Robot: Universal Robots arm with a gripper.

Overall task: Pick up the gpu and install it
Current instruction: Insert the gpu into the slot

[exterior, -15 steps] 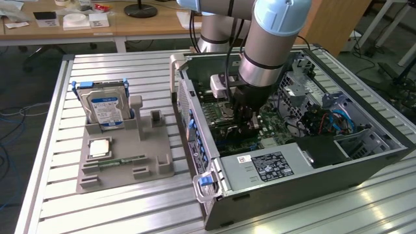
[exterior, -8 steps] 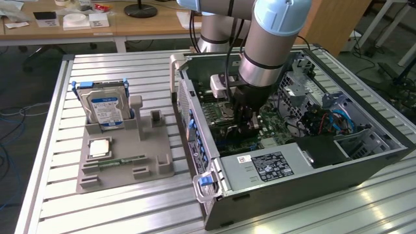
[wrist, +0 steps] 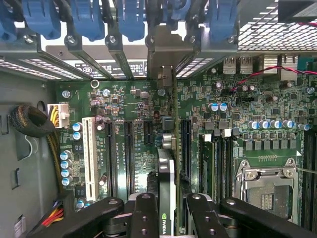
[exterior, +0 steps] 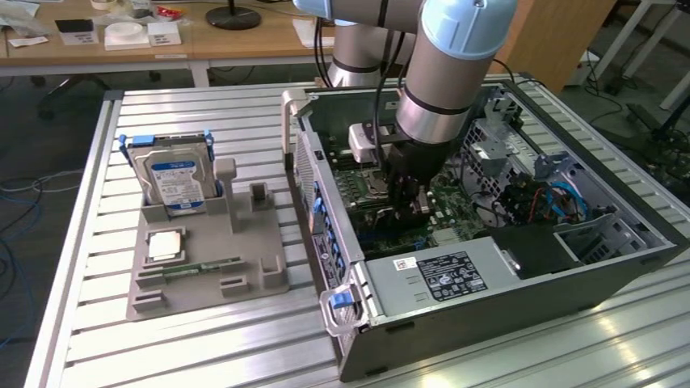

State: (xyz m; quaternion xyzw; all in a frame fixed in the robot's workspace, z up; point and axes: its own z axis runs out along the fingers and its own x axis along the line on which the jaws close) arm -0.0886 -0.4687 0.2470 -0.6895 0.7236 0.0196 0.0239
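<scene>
The gpu (wrist: 167, 191) is standing on edge between the end effector's (wrist: 168, 218) two fingers (wrist: 144, 213), seen edge-on in the wrist view as a thin black card with a green logo near the grip. Its silver bracket end is reaching up to the open rear slot bay, next to the blue slot latches (wrist: 131, 17). The end effector is gripping the gpu from both flat sides, jaws pinched onto the card. It is probably being held vertical so the connector edge can meet the long expansion slot on the motherboard (wrist: 218, 124); whether it is already seated I cannot tell.

In the exterior view the end effector (exterior: 411, 212) is reaching deep inside the open computer case (exterior: 518, 299), over the motherboard, with the arm (exterior: 458, 56) coming straight down. The case is lying on its side on the worktop (exterior: 216, 347), likely so the board faces up for top-down access.

On the exterior view's left, a grey parts holder (exterior: 205, 267) is carrying an upright hard drive (exterior: 176, 182) with a blue-white label and a green memory stick (exterior: 199, 267) standing on its long edge.
</scene>
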